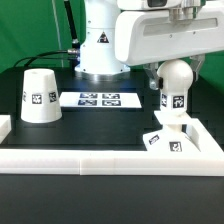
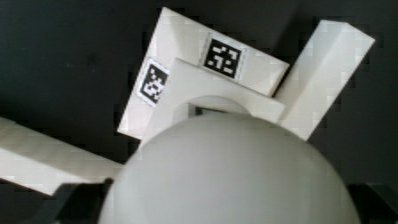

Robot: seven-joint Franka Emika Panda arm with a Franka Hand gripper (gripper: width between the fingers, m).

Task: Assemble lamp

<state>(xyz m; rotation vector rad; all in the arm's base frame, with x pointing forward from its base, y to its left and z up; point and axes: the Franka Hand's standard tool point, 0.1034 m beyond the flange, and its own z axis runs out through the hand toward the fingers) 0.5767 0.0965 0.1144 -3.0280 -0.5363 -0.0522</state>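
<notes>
Bulb (image 1: 176, 84) stands on base (image 1: 168, 138), at 3 o'clock from marker board (image 1: 98, 99). Likely light, rigid, slick plastic; grip the ball's sides. Gripper (image 1: 172, 68) straddles it, clamped or loose I cannot tell.

The bulb (image 1: 175, 85) is standing on the base (image 1: 185, 136) at the exterior view's right, the pincer (image 1: 174, 68) straddling its top. The shade (image 1: 40, 97) is sitting well apart, the marker board (image 1: 97, 99) lying between them.

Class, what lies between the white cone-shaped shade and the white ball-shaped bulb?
The thin flat white marker board, between matte white cone shade and ball-shaped bulb; the exterior view shows it.
</notes>
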